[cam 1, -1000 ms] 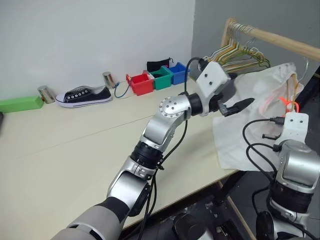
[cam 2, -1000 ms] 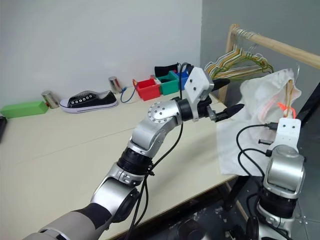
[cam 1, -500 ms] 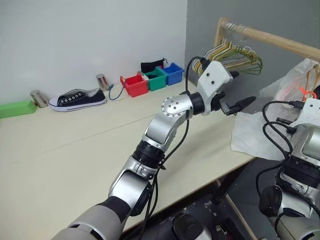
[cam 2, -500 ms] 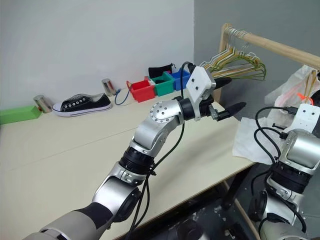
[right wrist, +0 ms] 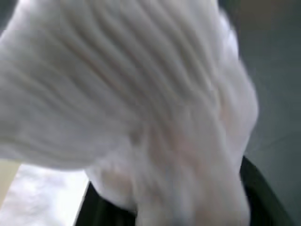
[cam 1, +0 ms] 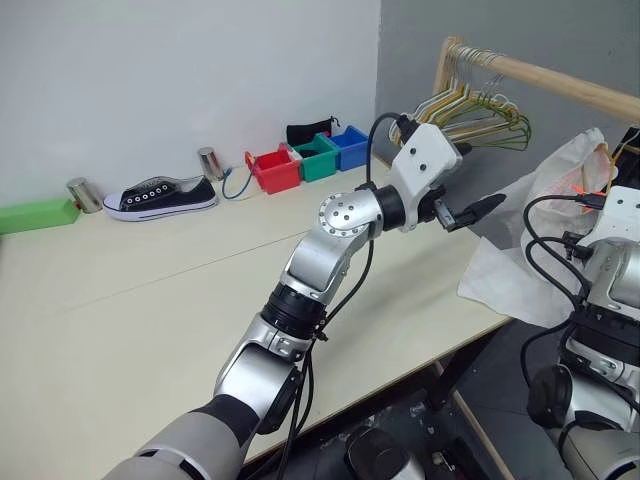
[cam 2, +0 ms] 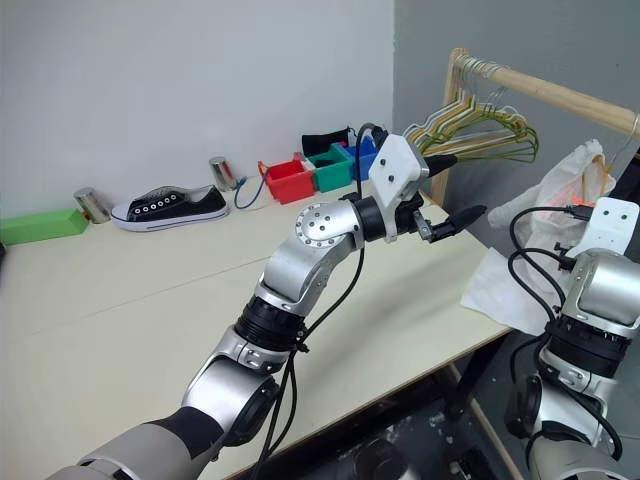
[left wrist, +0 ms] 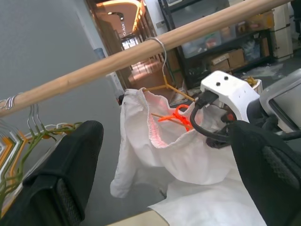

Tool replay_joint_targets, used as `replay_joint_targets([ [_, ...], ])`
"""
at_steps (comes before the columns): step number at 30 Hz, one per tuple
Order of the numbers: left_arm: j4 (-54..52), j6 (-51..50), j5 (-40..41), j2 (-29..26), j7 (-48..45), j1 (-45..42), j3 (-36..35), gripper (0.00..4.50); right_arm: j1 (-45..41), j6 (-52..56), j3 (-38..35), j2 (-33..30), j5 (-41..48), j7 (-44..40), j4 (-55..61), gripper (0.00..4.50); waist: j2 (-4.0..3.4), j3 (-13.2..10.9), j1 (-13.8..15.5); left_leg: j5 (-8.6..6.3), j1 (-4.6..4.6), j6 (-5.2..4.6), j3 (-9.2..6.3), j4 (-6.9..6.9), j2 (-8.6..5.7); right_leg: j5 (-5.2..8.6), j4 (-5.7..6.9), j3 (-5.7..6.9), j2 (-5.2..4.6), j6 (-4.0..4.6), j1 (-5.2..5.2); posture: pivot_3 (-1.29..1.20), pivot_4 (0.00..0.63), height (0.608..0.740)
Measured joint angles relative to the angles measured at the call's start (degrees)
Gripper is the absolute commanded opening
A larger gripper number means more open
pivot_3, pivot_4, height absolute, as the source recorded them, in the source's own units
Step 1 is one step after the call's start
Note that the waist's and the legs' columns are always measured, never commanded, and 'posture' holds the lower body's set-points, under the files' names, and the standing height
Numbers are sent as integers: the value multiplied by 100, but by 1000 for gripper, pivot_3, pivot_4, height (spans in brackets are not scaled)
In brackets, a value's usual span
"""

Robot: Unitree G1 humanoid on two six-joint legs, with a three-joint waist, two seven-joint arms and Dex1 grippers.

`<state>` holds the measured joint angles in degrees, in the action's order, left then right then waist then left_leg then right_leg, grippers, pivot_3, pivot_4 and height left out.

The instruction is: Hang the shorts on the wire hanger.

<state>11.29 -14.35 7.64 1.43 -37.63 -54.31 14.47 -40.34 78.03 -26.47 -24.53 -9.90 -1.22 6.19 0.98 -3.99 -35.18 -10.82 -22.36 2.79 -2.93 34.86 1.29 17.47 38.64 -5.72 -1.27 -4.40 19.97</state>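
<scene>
The shorts (left wrist: 155, 150) hang off the wire hanger (left wrist: 165, 87), which hooks over the wooden rail (cam 1: 560, 80) past the far right corner of the counter (cam 1: 150, 290); their bottom part spills down onto the right edge of the counter; the small orange cord (left wrist: 176, 115) sits near the gathered waistband, right by the hanger's thin wire. The left gripper (cam 1: 470, 195) is held up in the air over the right end of the counter, pointing sideways at the shorts, and its fingers (left wrist: 70, 165) are spread wide apart with nothing in them; the shorts lie straight ahead of it, a little way off, not touching. The right gripper (cam 2: 612, 225) is much nearer; it is just beside the cloth, and white fabric fills its wrist view, but I cannot tell if its fingers are apart or still pinching the cloth. The shorts hang with their long side running up and down, from the rail to the counter. I think the right arm is the one to finish the job, since it is closest. Compared with a second ago, the right arm has gone up a bit with the cloth, and less of the shorts lies flat on the counter; the left arm has stayed where it was.
</scene>
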Motion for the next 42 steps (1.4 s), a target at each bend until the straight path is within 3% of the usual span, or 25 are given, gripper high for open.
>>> replay_joint_targets([
  [8,-1,-2,1,-28,14,8,-4,4500,590,118,1153,-301,-120,13,1298,4420,8,-7,48,0,-4,1,-3,-3,1,3,-7,0,1,1,4,-489,16,740],
  [17,-312,-208,30,-388,-22,437,-50,4500,481,1359,2044,-176,-394,384,2975,4463,16,-19,0,0,-9,1,-3,-10,7,9,-11,0,1,11,10,-472,29,740],
  [20,-622,-482,53,-608,197,676,-311,4500,297,905,2542,-106,-435,407,3199,4463,20,-19,-37,-1,-6,1,-4,-10,13,9,-13,2,3,12,9,-423,25,740],
  [25,-980,-1027,55,-915,991,1416,-1106,4500,549,-437,3033,822,76,71,2637,4463,40,-15,-25,-1,3,1,-15,-15,23,-1,-8,14,15,-7,-4,-327,17,740],
  [28,-1371,-1402,12,-1059,1718,2229,-1741,4500,830,-1871,3387,1202,206,60,1451,4463,46,-19,213,0,-2,0,-13,-14,20,-3,1,7,15,-8,5,-229,11,740],
  [31,-1814,-1651,-145,-1172,2304,3041,-2191,4500,857,-2963,3274,1688,269,259,477,4463,53,-16,558,0,-20,0,-22,-14,19,-4,7,11,16,-7,21,-165,10,740],
  [32,-2014,-1730,-224,-1187,2497,3376,-2285,4500,871,-3300,3209,1848,356,264,187,4463,56,-16,811,0,-37,1,-32,-13,17,-4,5,17,17,-7,28,-136,10,740],
  [33,-2146,-1783,-248,-1187,2577,3530,-2316,4500,875,-3445,3202,1908,414,246,66,4463,58,-15,871,0,-38,1,-30,-13,18,-4,5,15,17,-7,32,-128,11,740],
  [40,-3159,-2090,-221,-924,3134,4811,-2611,4500,1260,-4194,3145,2247,761,-2,-660,4463,64,-13,2175,-7,-63,13,-41,-7,10,-3,-23,10,17,-2,32,-57,13,740],
  [42,-3177,-2089,-205,-893,3192,4961,-2655,4500,1429,-4219,3043,2244,789,3,-671,4463,64,-14,2419,-7,-63,13,-40,-7,10,-3,-32,10,17,0,31,-60,14,740],
])
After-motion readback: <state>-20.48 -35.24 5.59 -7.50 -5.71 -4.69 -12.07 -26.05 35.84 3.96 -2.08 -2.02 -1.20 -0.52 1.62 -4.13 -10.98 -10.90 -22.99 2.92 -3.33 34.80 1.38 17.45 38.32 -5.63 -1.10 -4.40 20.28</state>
